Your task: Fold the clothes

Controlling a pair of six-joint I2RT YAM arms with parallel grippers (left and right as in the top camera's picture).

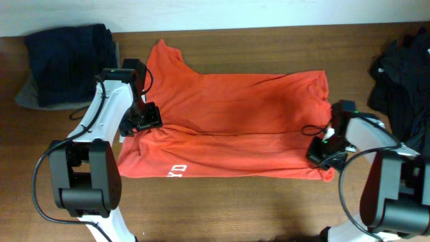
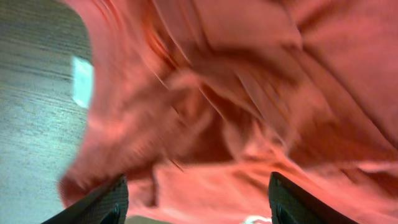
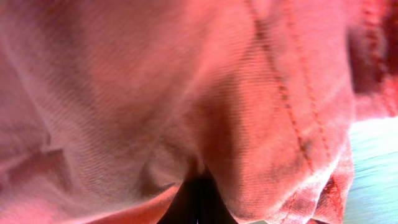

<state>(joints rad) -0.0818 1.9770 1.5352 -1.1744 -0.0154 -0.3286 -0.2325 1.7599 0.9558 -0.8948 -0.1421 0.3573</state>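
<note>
Worktop [image 1: 235, 208]: brown wood-grain surface, seen from overhead.

T-shirt [image 1: 235, 114]: orange-red, short-sleeved. It lies flat across the middle of the worktop, with one long crease running left to right through it. One sleeve points toward the far left corner.

Lettering [image 1: 176, 171]: white print, partly showing at the shirt's near left edge.

Left gripper [image 1: 144, 121]: sits at the left side of the shirt, on the crease line. In the left wrist view the gripper [image 2: 198, 180] has its fingers [image 2: 109, 202] spread wide. Rumpled, blurred orange cloth lies ahead of them and nothing is clamped between them.

Right gripper [image 1: 321, 153]: sits at the shirt's near right corner, toward the right edge of the worktop. In the right wrist view, cloth with a stitched hem fills the picture. Only a dark wedge shows at the bottom centre [image 3: 196, 196], so the fingers appear closed together on the fabric, though the grip itself is hidden.

Navy garment [image 1: 67, 54]: a bunched heap at the far left corner, apart from the shirt.

Grey garment [image 1: 28, 95]: peeks out beneath the navy heap, at the left edge.

Black garment [image 1: 403, 81]: crumpled at the right edge, near the far right corner.
</note>
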